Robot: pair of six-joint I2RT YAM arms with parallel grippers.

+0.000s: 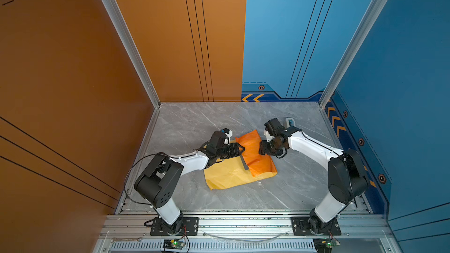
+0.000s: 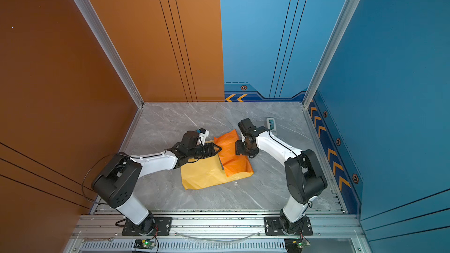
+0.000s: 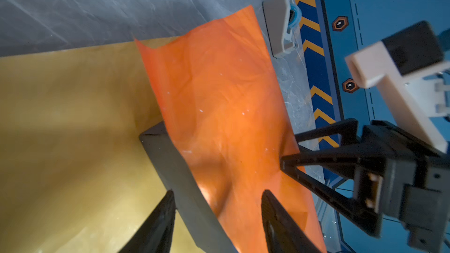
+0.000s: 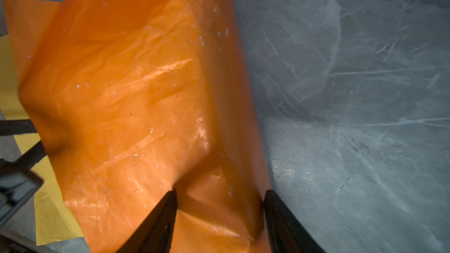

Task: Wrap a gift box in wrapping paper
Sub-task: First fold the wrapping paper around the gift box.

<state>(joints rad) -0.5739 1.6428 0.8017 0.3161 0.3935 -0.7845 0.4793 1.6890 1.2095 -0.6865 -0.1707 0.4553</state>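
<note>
The wrapping paper [image 1: 226,174] [image 2: 207,174] lies pale yellow face up, with its orange flap [image 1: 258,156] [image 3: 219,93] [image 4: 121,93] folded over the gift box. Of the gift box [image 1: 244,163] [image 2: 221,164] [image 3: 175,166] only one dark side wall shows below the flap's edge. My left gripper [image 1: 242,150] [image 2: 220,149] [image 3: 219,198] is open, its fingers astride that wall and the flap's edge. My right gripper [image 1: 260,152] [image 2: 237,152] [image 4: 220,195] [image 3: 289,149] is open at the box's opposite side. One finger presses the orange paper on top, the other stands beside the covered side wall.
A small white tape dispenser [image 1: 290,121] [image 2: 271,124] [image 3: 280,25] with a blue roll stands behind the right arm, near the back right of the grey marble table [image 1: 194,122]. Walls enclose the table on the left, back and right.
</note>
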